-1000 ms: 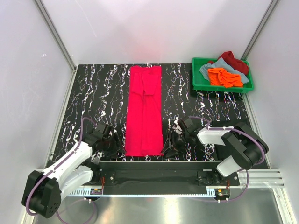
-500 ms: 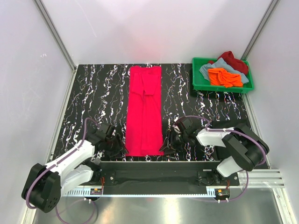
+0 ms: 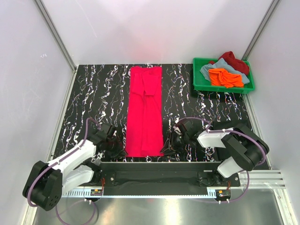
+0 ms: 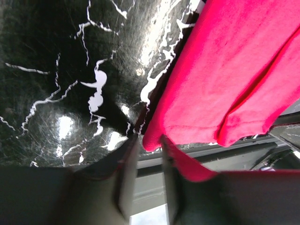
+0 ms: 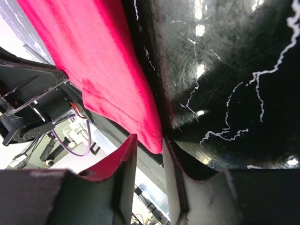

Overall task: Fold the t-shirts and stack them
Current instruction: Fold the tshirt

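Your shirt (image 3: 144, 112) is light and limp, so pinch its near hem corners, where left fingers (image 4: 125, 183) and right fingers (image 5: 125, 180) stand narrowly apart, grip not yet certain.

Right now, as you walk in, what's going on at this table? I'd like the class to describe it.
Two robot arms are working on a pinkish-red t-shirt, which lies as a long folded strip on the black marbled table. The left gripper and the right gripper each straddle a near corner of it, jaws narrow but not visibly clamped on the cloth. The other shirts sit heaped in the green crate at the far right.
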